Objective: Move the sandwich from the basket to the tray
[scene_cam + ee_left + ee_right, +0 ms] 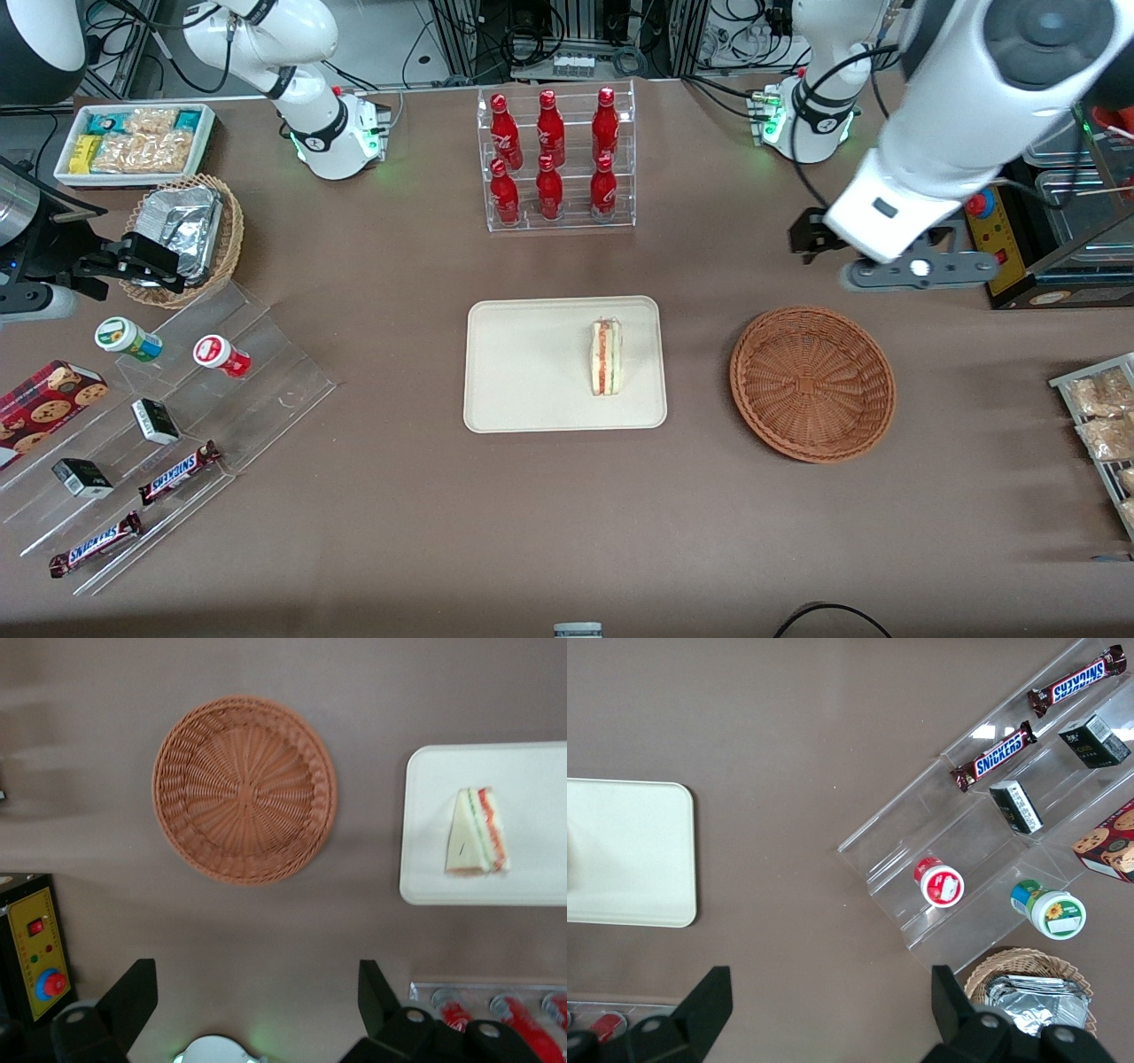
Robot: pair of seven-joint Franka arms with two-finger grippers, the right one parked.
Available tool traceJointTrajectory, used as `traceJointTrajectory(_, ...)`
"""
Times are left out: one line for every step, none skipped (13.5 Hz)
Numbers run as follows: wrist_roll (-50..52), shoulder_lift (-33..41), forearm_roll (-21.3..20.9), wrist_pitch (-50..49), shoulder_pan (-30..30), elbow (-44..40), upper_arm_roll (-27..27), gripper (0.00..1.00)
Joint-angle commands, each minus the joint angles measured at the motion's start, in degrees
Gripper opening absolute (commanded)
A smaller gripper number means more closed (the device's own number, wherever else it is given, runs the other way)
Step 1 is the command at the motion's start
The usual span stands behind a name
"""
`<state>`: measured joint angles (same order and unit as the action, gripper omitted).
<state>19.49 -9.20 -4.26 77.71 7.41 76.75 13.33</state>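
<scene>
With the triangular white-bread sandwich [606, 357] on the cream rectangular tray [523, 372], the spread-open, empty gripper [257, 1014] risks needlessly descending into the empty reddish-brown wicker basket [812, 383] below it.

Glossy white arm [966, 106] with black joint bands and black-fingered end effector [257, 1010].

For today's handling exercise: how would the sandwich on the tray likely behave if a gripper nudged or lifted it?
The sandwich stands on a narrow edge on the tray, so a nudge may tip it. Its pale bread looks soft and probably squashes easily. The open gripper is above the table, apart from it.
</scene>
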Motion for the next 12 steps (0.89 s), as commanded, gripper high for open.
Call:
traceJointTrajectory(-3.8, 6.2, 1.7, -3.7, -2.6, 5.4, -0.6, 1.0)
traceJointTrajectory(-3.8, 7.0, 1.4, -6.0, -2.7, 5.5, -0.7, 1.0)
traceJointTrajectory(-3.8, 8.0, 1.4, -6.9, -2.7, 6.5, -0.9, 1.0)
traceJointTrajectory(-3.8, 9.4, 1.8, -7.3, -2.6, 8.0, -2.5, 1.0)
traceJointTrajectory(-3.8, 10.7, 2.1, -7.3, -2.6, 9.8, -3.4, 1.0)
traceJointTrajectory(-3.9, 11.6, 2.2, -7.3, -2.5, 11.3, -4.0, 1.0)
traceJointTrajectory(-4.0, 11.6, 2.3, -7.3, -2.5, 11.8, -4.3, 1.0)
traceJointTrajectory(-4.0, 11.3, 2.3, -7.1, -2.5, 11.8, -4.3, 1.0)
traceJointTrajectory(-4.1, 11.1, 2.4, -6.8, -2.6, 12.0, -4.3, 1.0)
traceJointTrajectory(-4.8, 11.0, 2.5, -6.7, -2.6, 12.6, -4.3, 1.0)
traceJointTrajectory(-5.6, 11.0, 2.5, -6.2, -2.6, 13.9, -4.3, 1.0)
traceJointTrajectory(-5.6, 11.0, 2.5, -5.2, -2.6, 14.6, -4.3, 1.0)
